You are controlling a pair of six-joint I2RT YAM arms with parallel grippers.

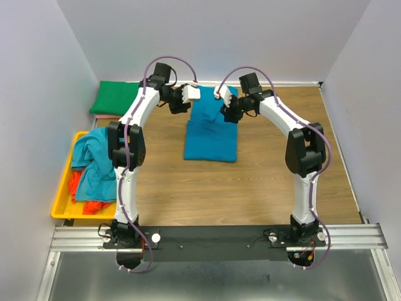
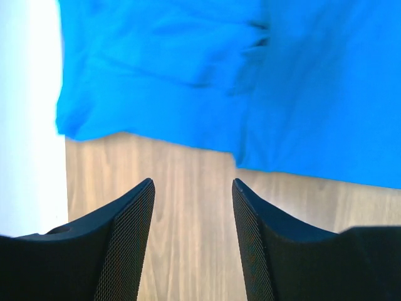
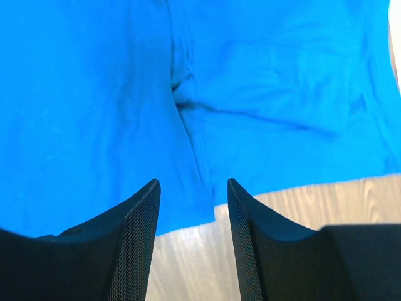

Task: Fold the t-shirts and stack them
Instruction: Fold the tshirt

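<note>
Left gripper point(image 2: 192, 183) and right gripper point(image 3: 193, 182), both open and empty, hover at the far corners of the teal t-shirt point(image 1: 211, 135).

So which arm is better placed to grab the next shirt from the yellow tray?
Likely the left arm: the yellow tray of heaped shirts lies on its side, far from the right arm. Both jaws stand open and empty by the blue shirt.

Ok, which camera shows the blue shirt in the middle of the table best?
The top external view: it shows nearly the whole blue shirt, its outline clear. Each wrist view shows only a close-up part along its edge.
</note>
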